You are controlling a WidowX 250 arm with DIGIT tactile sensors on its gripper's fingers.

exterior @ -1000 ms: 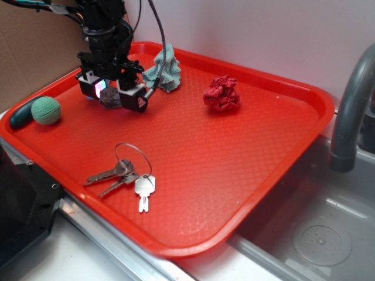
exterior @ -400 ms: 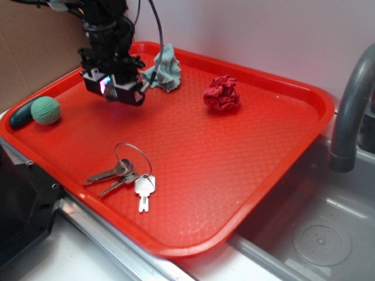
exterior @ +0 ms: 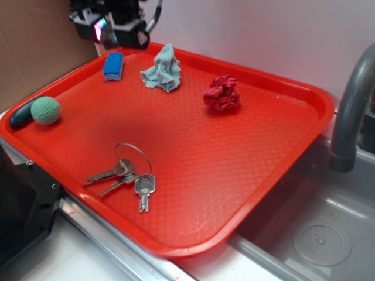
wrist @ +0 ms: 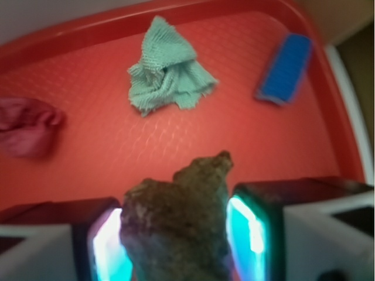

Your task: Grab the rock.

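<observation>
The rock [wrist: 179, 219] is a lumpy brown-grey stone that fills the gap between my two glowing pads [wrist: 249, 231] in the wrist view. My gripper [exterior: 108, 32] is shut on it and hangs high above the back left corner of the red tray [exterior: 234, 234]. In the exterior view the rock [exterior: 108, 36] shows only as a dark sliver between the fingers. Below the gripper [wrist: 179, 234] the blue block lies on the tray.
On the tray lie a blue block [exterior: 113, 65], a teal cloth [exterior: 163, 69], a dark red wad of cloth [exterior: 222, 93], a green knitted ball [exterior: 45, 110] beside a dark oblong object [exterior: 20, 115], and keys [exterior: 130, 175]. A faucet [exterior: 351, 117] and sink stand at right.
My gripper has risen from the tray floor to well above the back left corner, carrying the rock with it. The blue block it hid now shows.
</observation>
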